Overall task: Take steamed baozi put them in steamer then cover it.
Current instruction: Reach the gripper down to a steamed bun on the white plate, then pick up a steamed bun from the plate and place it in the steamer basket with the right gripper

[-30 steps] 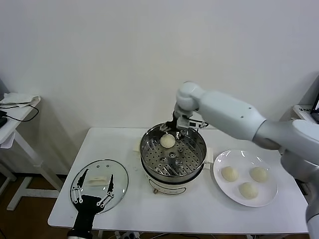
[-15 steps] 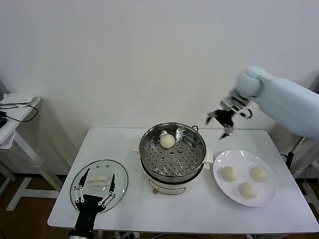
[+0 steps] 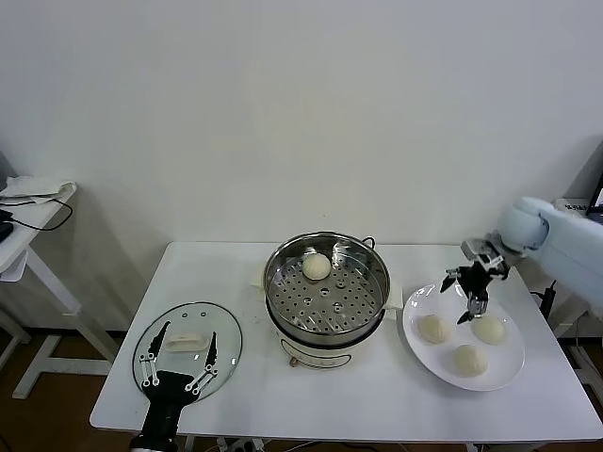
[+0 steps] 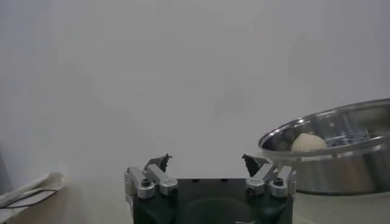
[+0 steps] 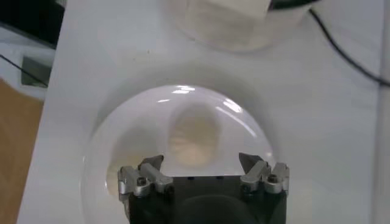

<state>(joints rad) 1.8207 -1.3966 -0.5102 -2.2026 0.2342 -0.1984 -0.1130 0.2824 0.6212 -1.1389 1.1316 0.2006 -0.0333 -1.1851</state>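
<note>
Cover [image 3: 187,345] lies flat on the surface [image 3: 245,273] at left, handle up. Left gripper [image 3: 175,352] is parked over its near edge, jaws released, holding nothing. Steamer [image 3: 327,293] at centre, uncovered; one baozi [image 3: 317,266] on the perforated tray toward the back. White plate [image 3: 504,372] at right carries three baozi [image 3: 434,328]. Right gripper [image 3: 468,294] hovers just above the plate, jaws released and empty, over a bun [image 5: 194,142].

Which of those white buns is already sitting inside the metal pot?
Only the single baozi at the steamer's back edge; the other three lie on the white plate under the open right gripper.
</note>
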